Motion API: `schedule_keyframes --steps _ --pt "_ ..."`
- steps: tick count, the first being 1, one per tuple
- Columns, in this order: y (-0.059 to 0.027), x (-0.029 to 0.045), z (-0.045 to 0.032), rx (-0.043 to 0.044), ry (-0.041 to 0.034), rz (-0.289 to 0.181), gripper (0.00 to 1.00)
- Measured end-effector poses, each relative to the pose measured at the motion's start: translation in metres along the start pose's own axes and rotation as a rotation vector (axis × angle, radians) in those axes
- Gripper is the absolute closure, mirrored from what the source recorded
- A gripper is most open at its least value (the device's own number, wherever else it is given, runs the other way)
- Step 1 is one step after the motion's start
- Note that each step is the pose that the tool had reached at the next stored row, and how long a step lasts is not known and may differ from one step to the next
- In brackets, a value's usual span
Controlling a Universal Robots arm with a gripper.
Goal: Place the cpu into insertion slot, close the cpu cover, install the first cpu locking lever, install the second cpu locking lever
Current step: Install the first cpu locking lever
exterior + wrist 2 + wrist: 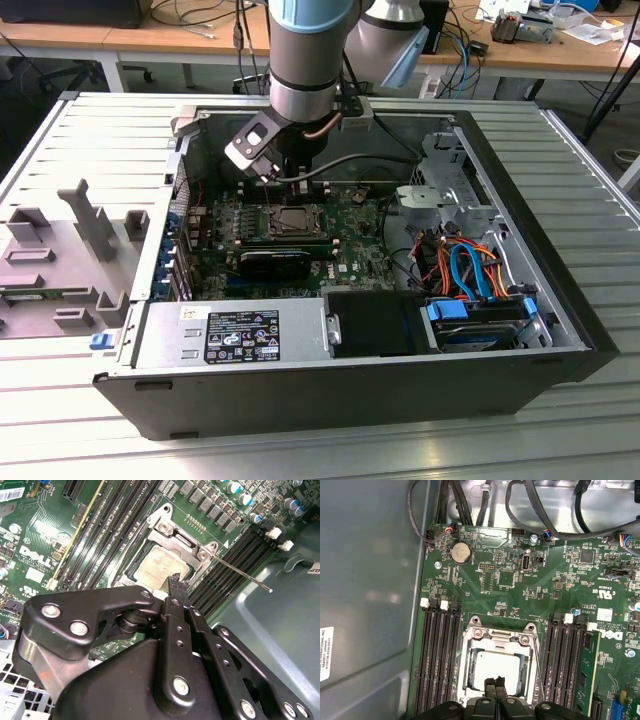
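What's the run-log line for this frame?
cpu: in insertion slot | cpu cover: down over it | gripper: shut, tips at cover edge | locking lever: sticking out

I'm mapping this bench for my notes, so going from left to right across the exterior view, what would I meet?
grey plastic fixture → insertion slot → orange and blue cables

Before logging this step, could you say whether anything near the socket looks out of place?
One locking lever juts out from the cover over the memory slots, seemingly unlatched. The cpu looks seated.
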State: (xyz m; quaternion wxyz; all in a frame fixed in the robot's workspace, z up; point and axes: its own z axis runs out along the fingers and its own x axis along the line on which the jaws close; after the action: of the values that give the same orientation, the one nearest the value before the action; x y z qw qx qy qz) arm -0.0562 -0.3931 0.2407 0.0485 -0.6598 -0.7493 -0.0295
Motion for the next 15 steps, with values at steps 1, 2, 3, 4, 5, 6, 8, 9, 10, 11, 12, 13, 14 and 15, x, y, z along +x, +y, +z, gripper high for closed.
schedule_keyframes --steps 1,2,3,4,5,6,8,9,10,11,12,13,14,15 --pt "0.0 0.0 0.0 0.0003 0.0 -0.003 0.89" --pt "0.0 0.0 0.0 0.0008 -0.0002 -0.007 0.89" --pt "0.0 0.0 0.0 0.0011 -0.0002 -0.01 0.89" --pt "0.0 0.0 0.0 0.0016 -0.0003 -0.015 0.89" --pt "0.0 0.0 0.0 0.0022 -0.0004 -0.02 0.89" --pt "0.0 0.0 0.0 0.0024 -0.0004 -0.022 0.89" --pt "0.0 0.0 0.0 0.0028 -0.0005 -0.025 0.89" --pt "0.0 0.0 0.0 0.0029 -0.0005 -0.026 0.89" --pt "0.0 0.0 0.0 0.0031 -0.0005 -0.028 0.89" --pt "0.0 0.0 0.0 0.0033 -0.0005 -0.029 0.89" --pt "0.0 0.0 0.0 0.0033 -0.0006 -0.03 0.89" --pt "0.0 0.0 0.0 0.0035 -0.0006 -0.032 0.89" --pt "0.0 0.0 0.0 0.0036 -0.0006 -0.032 0.89" --pt "0.0 0.0 0.0 0.0038 -0.0006 -0.034 0.89"
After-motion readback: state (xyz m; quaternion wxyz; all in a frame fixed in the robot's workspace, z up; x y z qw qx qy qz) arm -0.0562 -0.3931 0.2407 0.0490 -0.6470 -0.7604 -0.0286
